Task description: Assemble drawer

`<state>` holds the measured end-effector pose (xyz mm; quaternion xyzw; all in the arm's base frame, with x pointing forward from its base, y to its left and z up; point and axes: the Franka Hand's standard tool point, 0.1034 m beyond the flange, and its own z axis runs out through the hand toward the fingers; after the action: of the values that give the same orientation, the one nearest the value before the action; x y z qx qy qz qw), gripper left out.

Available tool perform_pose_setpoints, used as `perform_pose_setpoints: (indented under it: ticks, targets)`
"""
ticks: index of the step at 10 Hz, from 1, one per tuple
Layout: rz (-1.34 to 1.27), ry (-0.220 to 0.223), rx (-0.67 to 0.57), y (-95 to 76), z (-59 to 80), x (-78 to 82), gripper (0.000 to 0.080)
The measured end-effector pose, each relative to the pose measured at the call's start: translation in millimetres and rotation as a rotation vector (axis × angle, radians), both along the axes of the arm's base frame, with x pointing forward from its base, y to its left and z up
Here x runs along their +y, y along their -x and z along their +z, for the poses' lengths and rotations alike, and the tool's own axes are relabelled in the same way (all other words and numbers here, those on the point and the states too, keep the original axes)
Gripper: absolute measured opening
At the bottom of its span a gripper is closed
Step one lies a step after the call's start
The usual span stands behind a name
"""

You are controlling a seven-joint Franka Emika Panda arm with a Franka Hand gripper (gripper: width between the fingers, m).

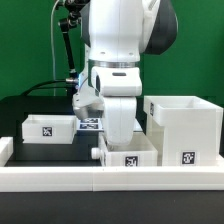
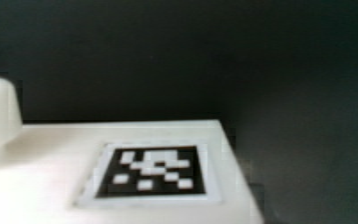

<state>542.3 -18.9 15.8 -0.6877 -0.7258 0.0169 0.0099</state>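
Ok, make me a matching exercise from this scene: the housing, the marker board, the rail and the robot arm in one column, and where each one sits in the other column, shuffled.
Things:
1 housing
2 marker board
3 rail
4 robot arm

Places:
A running low along the front of the scene
B at the exterior view's right
C in the middle, reaching down over a tray
D lying flat further back, partly hidden by the arm

Pairs: 1-B, 2-D, 3-A, 4-C
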Motion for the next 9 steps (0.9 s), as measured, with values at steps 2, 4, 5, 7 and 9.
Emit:
perform_pose_setpoints:
  ticks: [2,4,5,7,9]
  targets:
    - [0.001,0.0,0.0,-0.2,-0.1,0.4,0.0042]
    - [0.008,-0.002,-0.003,-3.6,0.4,4.6,0.0042]
    - [0.009,-0.002,-0.003,-3.9,0.0,5.5,0.0042]
    - [-0.002,-0.004,0.001,-3.3,-1.7,7.9,0.0042]
    - [-0.011,-0.007,0.001,-3.0,-2.5,12.9,0.0042]
